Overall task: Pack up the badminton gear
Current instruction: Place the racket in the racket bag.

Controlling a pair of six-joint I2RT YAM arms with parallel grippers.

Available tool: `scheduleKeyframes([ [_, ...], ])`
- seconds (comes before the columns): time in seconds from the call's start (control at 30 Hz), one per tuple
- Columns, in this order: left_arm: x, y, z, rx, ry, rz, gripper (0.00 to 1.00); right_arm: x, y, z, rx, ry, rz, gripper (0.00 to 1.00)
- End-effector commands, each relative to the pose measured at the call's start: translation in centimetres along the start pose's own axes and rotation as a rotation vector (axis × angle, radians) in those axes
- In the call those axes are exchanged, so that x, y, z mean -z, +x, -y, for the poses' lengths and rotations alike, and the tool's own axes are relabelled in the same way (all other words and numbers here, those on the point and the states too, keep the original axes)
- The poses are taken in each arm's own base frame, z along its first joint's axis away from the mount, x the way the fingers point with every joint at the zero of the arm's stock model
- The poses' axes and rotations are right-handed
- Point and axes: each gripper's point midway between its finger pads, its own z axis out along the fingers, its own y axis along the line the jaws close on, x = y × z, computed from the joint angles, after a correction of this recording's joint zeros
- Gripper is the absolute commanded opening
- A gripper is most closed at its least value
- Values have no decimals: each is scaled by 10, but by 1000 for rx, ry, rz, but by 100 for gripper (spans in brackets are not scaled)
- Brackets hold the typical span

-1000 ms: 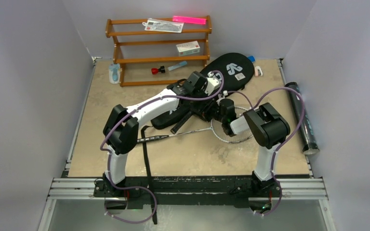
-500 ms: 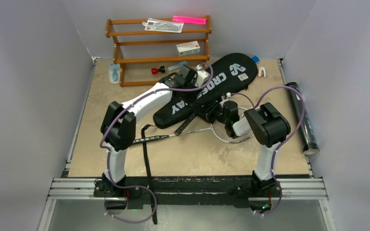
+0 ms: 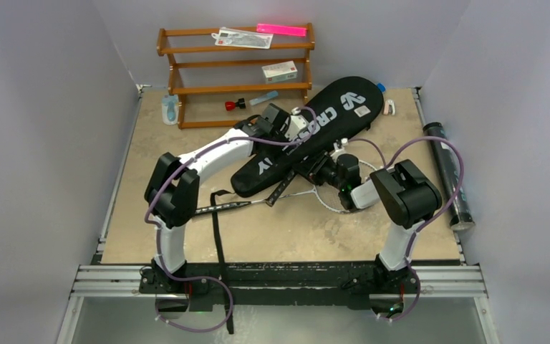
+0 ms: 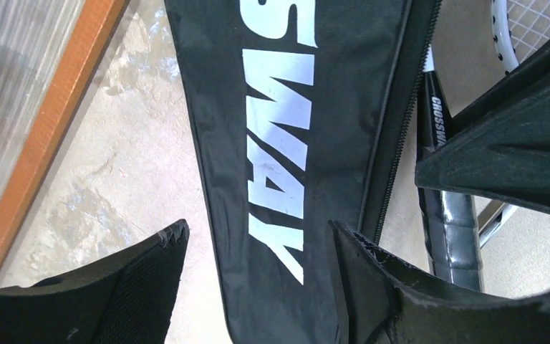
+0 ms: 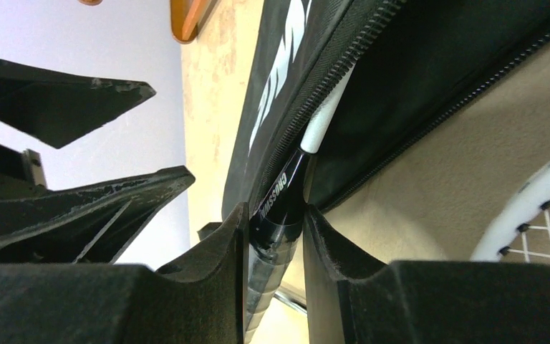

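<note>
The long black bag [image 3: 329, 122] lettered CROSSWAY lies flat and diagonal across the table. My left gripper [image 4: 258, 247] hovers open just above the bag's [image 4: 293, 107] lettering, holding nothing. My right gripper [image 5: 276, 222] is shut on the black handle [image 5: 278, 204] of a racket whose white shaft [image 5: 324, 125] runs into the bag's unzipped side. That handle [image 3: 276, 190] pokes out near the bag's lower end. A second silver racket [image 3: 333, 202] lies on the table, its handle [image 3: 222, 207] toward the left. The dark tube [image 3: 450, 175] lies at the right edge.
The brown wooden rack [image 3: 236, 72] stands at the back, holding a white box [image 3: 279, 71] and a pink strip [image 3: 281, 29]. The bag's black strap [image 3: 218, 236] trails to the table's near edge. A blue item [image 3: 170, 110] lies beside the rack.
My left gripper let go of the folded-over bag, which now lies flat and stretched out. It opened and drew back a little to the left. The right gripper kept its grip.
</note>
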Motion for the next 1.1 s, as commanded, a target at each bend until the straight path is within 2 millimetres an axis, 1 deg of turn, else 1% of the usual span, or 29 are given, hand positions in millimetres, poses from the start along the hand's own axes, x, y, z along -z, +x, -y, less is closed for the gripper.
scheduleKeyframes([
  [0.0,3,-13,3,-97,-49,29,68,5,-22,-40,163,-143,100,0],
  [0.1,-1,-13,17,-109,9,29,68,7,-24,-42,173,-137,106,0],
  [0.2,1,-15,31,-112,83,38,69,10,-25,-46,187,-137,110,0],
  [0.27,-1,-12,34,-112,95,24,70,12,-25,-48,190,-137,117,0],
  [0.53,-21,-1,41,-99,104,-24,70,17,-26,-58,198,-164,119,0],
  [0.73,-30,2,57,-82,159,-46,69,19,-25,-60,204,-167,121,0],
  [0.8,-35,4,53,-76,127,-65,65,20,-26,-60,204,-168,122,0],
  [0.87,-40,6,45,-71,63,-89,59,20,-25,-61,205,-170,120,0],
  [0.97,-40,4,36,-69,-10,-94,50,21,-25,-61,206,-171,121,0],
  [1.0,-37,1,33,-64,-37,-88,46,21,-25,-61,205,-170,121,0],
  [1.07,-32,-4,25,-53,-84,-72,28,21,-26,-60,206,-168,122,0],
])
